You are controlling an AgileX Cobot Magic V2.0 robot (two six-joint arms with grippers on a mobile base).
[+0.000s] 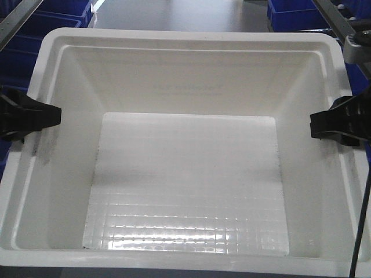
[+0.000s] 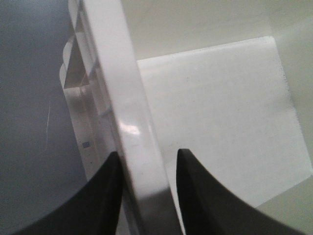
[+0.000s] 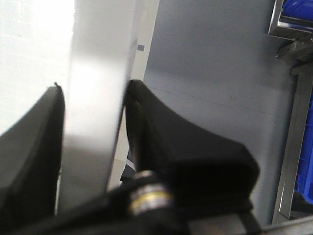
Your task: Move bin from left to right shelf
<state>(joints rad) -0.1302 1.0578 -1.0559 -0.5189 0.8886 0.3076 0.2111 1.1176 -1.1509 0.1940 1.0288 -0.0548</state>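
Centre and near: the bin (image 1: 191, 87), with the left gripper (image 1: 55, 116) astride its left rim and the right gripper (image 1: 316, 124) astride its right rim. Behind it, crates far left (image 1: 58, 14) and far right (image 1: 295, 14). At the far right corner, a roller rail (image 1: 342, 14).

Count on inspection: one white bin (image 1: 185, 43); two black grippers, left gripper (image 1: 55, 116) and right gripper (image 1: 316, 124); blue crates (image 1: 295, 14), at least two (frame edges crop them).

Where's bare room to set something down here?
The bin has a bare gridded floor, wall to wall. Grey ground beyond its far rim is open between the blue crates. Crowded: side rims, gripped by left tool and right tool.
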